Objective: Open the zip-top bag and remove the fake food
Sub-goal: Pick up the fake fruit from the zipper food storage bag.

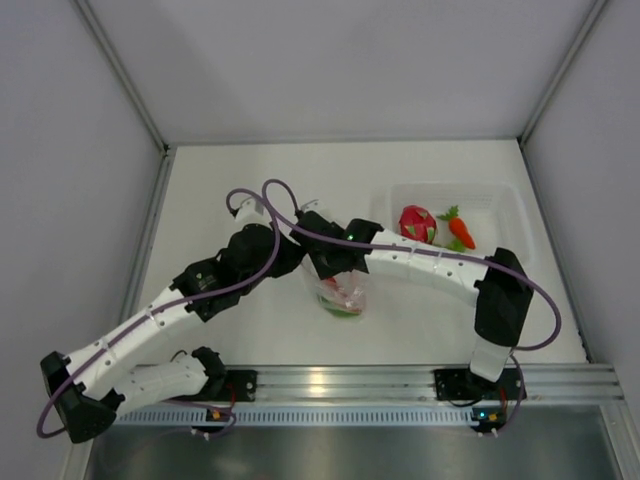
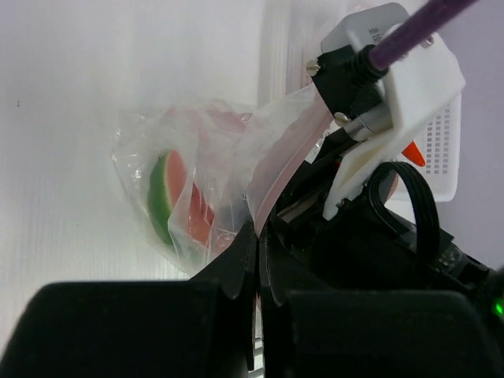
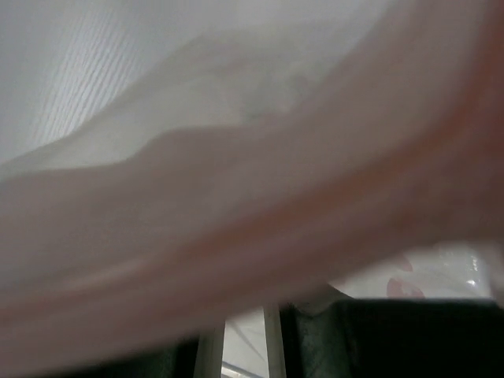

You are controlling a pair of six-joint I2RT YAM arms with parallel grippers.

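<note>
The left jaws are clamped on the zip-top bag [image 2: 228, 153] at its pink strip; whether the right jaws are gripping, I cannot tell. The bag sits mid counter [image 1: 250, 180], with a melon slice [image 2: 165, 197] inside. The slick film could slip free under uneven pulling.

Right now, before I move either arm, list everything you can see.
zip-top bag: one, clear with pinkish strip, table centre
melon slice: one, red-orange with green rind, inside the bag
dragon fruit: one, magenta, in the tub
carrot: one, orange with green top, in the tub
tub: one, clear, far right of table
table: one, white
left claw: one, black, shut on the bag's strip
right claw: one, black, at the bag's mouth, state unclear
</note>
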